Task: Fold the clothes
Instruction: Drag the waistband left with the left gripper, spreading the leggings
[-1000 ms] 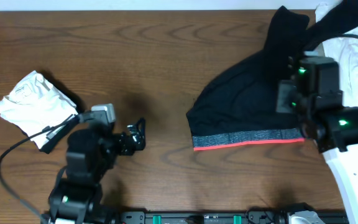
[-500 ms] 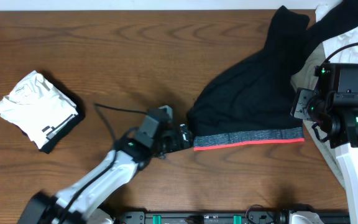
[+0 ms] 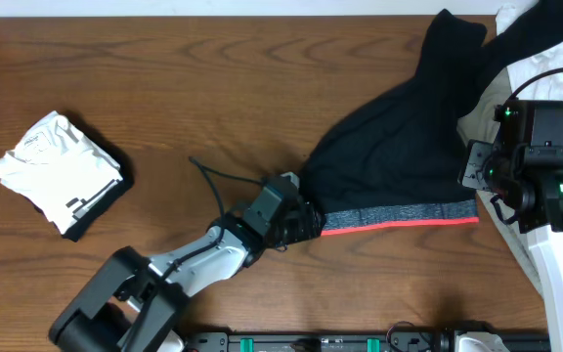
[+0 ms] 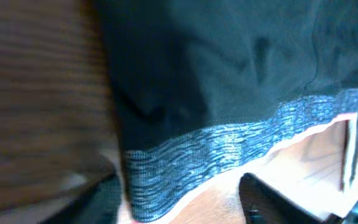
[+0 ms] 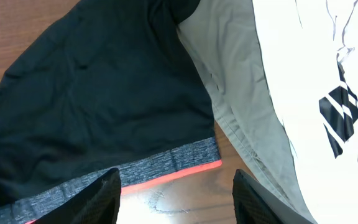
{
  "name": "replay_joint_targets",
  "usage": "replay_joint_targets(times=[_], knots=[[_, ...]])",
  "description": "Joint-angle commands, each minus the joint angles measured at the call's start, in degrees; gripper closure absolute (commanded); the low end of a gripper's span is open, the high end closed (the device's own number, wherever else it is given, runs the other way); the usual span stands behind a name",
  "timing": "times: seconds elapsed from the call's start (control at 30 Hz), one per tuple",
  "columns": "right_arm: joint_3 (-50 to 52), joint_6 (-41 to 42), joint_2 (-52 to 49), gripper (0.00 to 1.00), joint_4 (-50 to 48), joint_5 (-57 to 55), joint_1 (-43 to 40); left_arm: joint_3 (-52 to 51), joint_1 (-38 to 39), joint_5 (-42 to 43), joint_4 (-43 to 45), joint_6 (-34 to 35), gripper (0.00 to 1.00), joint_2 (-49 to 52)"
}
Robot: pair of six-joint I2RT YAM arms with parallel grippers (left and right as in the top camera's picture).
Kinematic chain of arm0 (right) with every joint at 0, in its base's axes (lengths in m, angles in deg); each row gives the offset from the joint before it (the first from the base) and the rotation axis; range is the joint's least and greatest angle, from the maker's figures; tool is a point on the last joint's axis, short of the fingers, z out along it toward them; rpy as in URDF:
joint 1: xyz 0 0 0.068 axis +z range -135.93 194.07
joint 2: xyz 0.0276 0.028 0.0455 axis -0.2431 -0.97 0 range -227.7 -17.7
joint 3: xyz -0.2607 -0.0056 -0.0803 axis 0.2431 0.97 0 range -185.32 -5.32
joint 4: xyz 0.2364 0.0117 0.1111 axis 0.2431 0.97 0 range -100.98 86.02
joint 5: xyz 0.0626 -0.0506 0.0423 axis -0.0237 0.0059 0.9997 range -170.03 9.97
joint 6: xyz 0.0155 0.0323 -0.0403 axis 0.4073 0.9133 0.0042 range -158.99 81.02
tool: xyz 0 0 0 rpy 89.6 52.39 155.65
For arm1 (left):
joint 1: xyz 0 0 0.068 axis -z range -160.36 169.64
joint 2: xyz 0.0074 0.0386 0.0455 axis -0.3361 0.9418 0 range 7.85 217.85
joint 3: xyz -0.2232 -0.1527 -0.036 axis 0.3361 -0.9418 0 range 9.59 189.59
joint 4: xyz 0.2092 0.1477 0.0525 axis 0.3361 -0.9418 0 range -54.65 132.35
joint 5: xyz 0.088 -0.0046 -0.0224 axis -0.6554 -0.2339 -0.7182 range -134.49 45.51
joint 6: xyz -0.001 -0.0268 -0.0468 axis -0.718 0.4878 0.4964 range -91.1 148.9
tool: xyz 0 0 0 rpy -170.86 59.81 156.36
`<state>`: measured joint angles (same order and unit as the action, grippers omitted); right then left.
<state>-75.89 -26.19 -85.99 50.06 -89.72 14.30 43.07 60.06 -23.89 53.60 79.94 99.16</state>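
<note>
Brown wood-grain bench [image 3: 164,68] carries black trousers [image 3: 399,147] on its right half, the legs running toward the far right corner and the grey waistband [image 3: 399,214] with its red edge on the near side. Left end effector [image 4: 179,208] sits at the waistband's left corner, fingers apart with the corner between them, in a blurred view. Right end effector [image 5: 176,202] hovers over the waistband's right end, fingers spread, gripping nothing. Khaki cloth [image 5: 241,99] and white cloth [image 5: 303,74] lie just right of the trousers. A folded white garment [image 3: 52,166] rests far left.
</note>
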Motion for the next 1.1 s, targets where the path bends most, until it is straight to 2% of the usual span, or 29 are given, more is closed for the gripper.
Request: replay_joint_targets(times=[0.0, 0.1, 0.2, 0.3, 0.4, 0.63, 0.8, 0.93, 1.07], knots=[[-0.5, 0.4, 0.0, 0.44, 0.1, -0.4, -0.7, 0.0, 1.6, -0.3, 1.4, 0.7, 0.47, 0.8], [-0.5, 0.4, 0.0, 0.44, 0.1, -0.4, -0.7, 0.0, 2.5, -0.3, 2.0, 0.7, 0.52, 0.8], [-0.5, 0.4, 0.0, 0.44, 0.5, -0.4, -0.7, 0.0, 2.6, -0.5, 2.0, 0.7, 0.66, 0.8], [-0.5, 0.4, 0.0, 0.45, 0.9, -0.4, -0.7, 0.0, 2.6, -0.8, 2.0, 0.7, 0.76, 0.8], [-0.5, 0.4, 0.0, 0.46, 1.0, -0.4, -0.7, 0.0, 2.6, -1.9, 2.0, 0.7, 0.92, 0.8], [-0.5, 0.4, 0.0, 0.46, 1.6, -0.4, -0.7, 0.0, 2.6, -2.2, 2.0, -0.4, 0.94, 0.7], [-0.5, 0.4, 0.0, 0.45, 1.7, -0.4, -0.7, 0.0, -0.2, -2.3, -1.7, -10.9, 0.94, -3.4], [-0.5, 0.4, 0.0, 0.45, 2.1, -0.4, -0.7, 0.0, -10.3, -4.8, -12.8, -13.0, 0.94, -11.9], [-0.5, 0.4, 0.0, 0.45, 2.0, -0.4, -0.7, 0.7, -27.8, -4.5, -18.1, -16.6, 0.94, -21.0]])
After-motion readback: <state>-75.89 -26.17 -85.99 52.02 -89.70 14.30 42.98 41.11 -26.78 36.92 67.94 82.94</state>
